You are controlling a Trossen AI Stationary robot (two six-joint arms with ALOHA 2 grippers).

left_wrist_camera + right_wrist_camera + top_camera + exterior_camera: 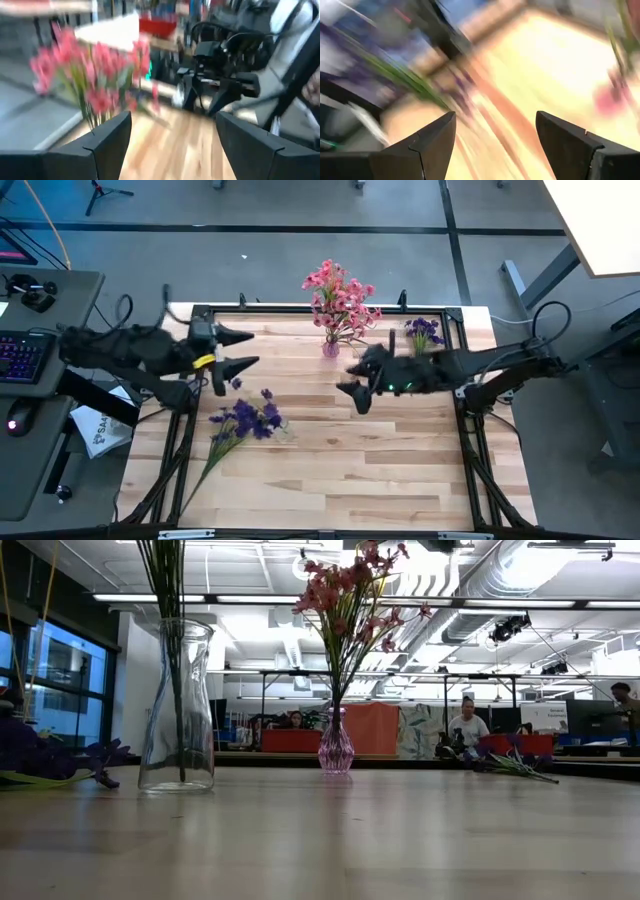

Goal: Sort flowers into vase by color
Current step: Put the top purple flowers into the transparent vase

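Observation:
Pink flowers stand upright in a small pink vase near the table's far edge; the low view shows the vase too. Purple flowers stand in a clear vase to its left. A loose purple bunch lies flat on the table's left half. My left gripper hovers open, left of the pink vase, and faces the pink flowers. My right gripper is open just on the near side of the pink vase, pointing left; its wrist view is blurred.
A single purple blossom lies below my left gripper. More purple blossoms lie on the table beside the clear vase. A black frame borders the table. Bare wood spans the near half. People sit at desks in the room behind.

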